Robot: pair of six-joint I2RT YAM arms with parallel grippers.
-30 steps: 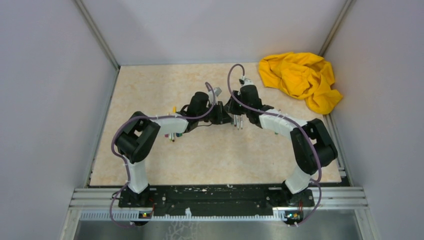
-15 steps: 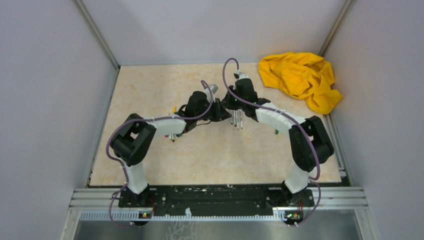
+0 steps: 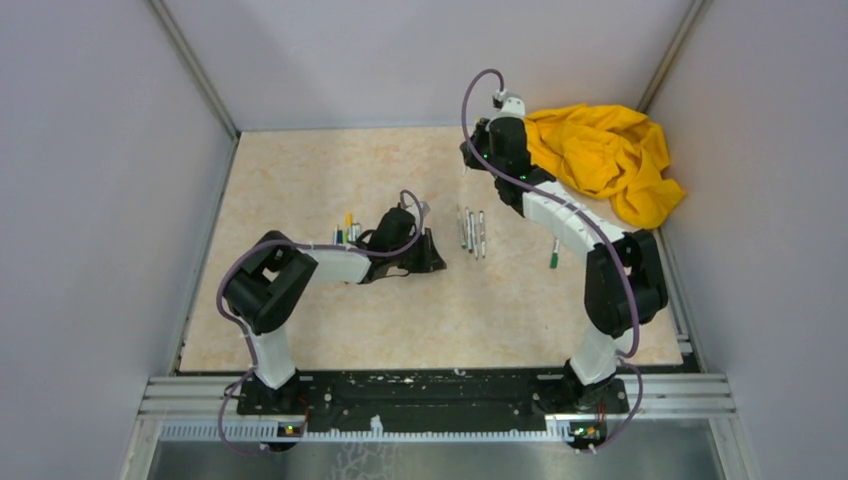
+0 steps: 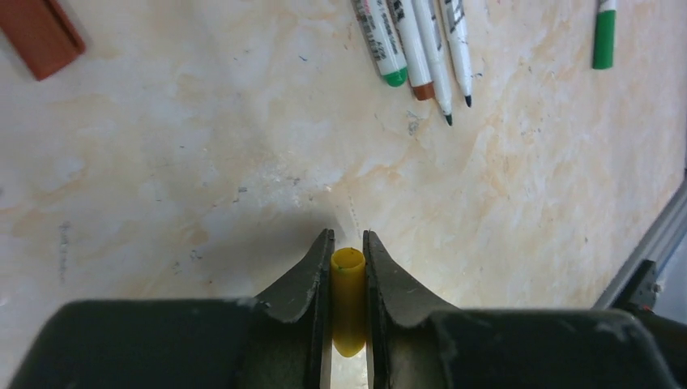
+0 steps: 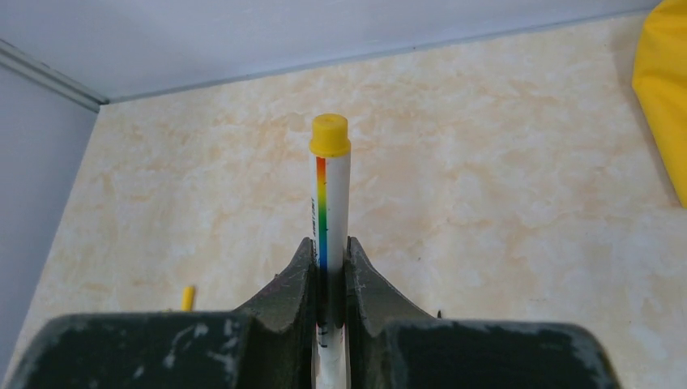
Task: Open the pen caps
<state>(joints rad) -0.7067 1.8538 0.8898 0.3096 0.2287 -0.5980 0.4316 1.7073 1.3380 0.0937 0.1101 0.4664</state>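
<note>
The left pincer (image 4: 348,243) is clamped on a yellow cap (image 4: 348,312) over the counter (image 4: 202,162). At the back, near the middle, the right pincer (image 5: 330,247) grips a white pen (image 5: 334,203).

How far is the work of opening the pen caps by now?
Done: the yellow cap is off, clamped in the left gripper, while the right gripper holds its pen barrel. On the table, two pens show bare tips. In hand: both pieces, probably to be set down. Left: the green-ended pen and brown-ended pen may be capped yet.
</note>
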